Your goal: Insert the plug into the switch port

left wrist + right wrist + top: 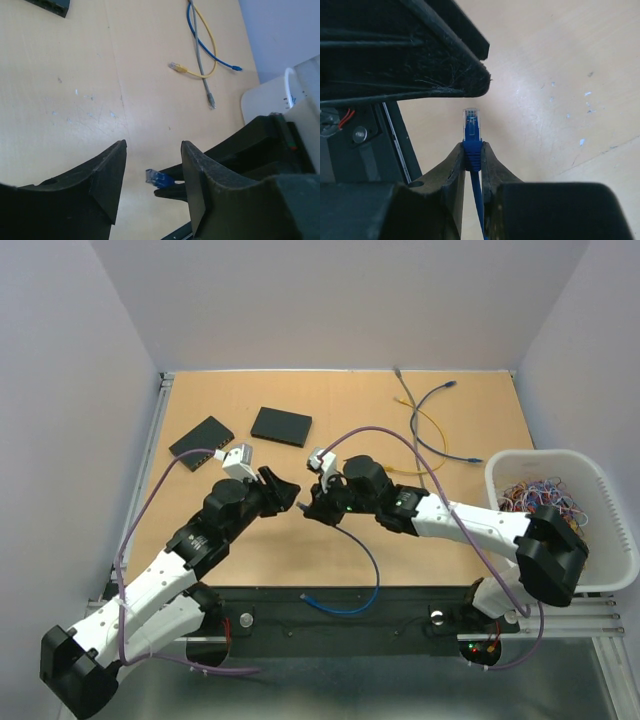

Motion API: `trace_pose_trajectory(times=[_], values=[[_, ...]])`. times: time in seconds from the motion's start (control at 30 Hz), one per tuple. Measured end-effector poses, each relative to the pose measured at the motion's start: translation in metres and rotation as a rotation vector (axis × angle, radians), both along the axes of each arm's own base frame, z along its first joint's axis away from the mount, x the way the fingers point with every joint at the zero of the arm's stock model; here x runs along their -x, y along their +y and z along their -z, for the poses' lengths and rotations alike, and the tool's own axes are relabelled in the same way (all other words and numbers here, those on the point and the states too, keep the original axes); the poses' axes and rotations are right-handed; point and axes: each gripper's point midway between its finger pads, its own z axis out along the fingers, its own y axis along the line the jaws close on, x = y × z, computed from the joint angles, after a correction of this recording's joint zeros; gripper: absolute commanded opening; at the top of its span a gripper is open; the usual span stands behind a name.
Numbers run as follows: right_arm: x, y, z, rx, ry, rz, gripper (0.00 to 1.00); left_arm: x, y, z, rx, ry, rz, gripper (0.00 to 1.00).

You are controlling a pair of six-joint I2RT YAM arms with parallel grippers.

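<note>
The plug [471, 125] is clear-tipped on a blue cable [372, 570]. My right gripper [473, 146] is shut on its blue boot, and the tip sticks out past the fingers. In the left wrist view the plug [158, 178] hangs between the tips of my left gripper [153, 145], which is open and touches nothing. Both grippers meet above mid-table, the left gripper [289, 491] facing the right gripper [308, 506]. Two flat black switches lie behind them, one [202, 439] to the left and one [281, 426] further back. The left one's ports can be made out.
A white basket [545, 462] of coloured cables stands at the right edge. Loose yellow, grey and blue cables [202, 47] lie at the back right. The held cable's other end [310, 600] trails over the black base rail at the near edge.
</note>
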Motion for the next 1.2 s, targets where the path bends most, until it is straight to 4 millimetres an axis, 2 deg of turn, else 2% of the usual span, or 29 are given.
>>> trace_pose_trajectory(times=[0.13, 0.3, 0.43, 0.67, 0.93, 1.2], values=[[0.003, -0.005, -0.026, -0.067, -0.037, 0.021, 0.00, 0.010, 0.003, 0.001, 0.051, 0.005, -0.011, 0.53], [0.004, -0.004, -0.042, -0.115, -0.050, 0.030, 0.00, 0.015, 0.004, 0.003, 0.092, 0.012, -0.017, 0.53], [0.007, -0.002, -0.040, -0.115, -0.038, 0.029, 0.00, 0.016, 0.004, 0.007, 0.097, 0.027, -0.022, 0.54], [0.013, 0.005, -0.037, -0.112, -0.033, 0.020, 0.01, 0.017, 0.000, -0.001, 0.130, 0.012, -0.016, 0.54], [0.010, 0.008, -0.018, -0.074, -0.010, 0.036, 0.00, 0.019, 0.002, -0.009, 0.154, -0.010, -0.019, 0.54], [0.008, 0.012, -0.025, -0.095, -0.019, 0.037, 0.00, 0.017, -0.004, 0.003, 0.142, 0.023, -0.014, 0.54]])
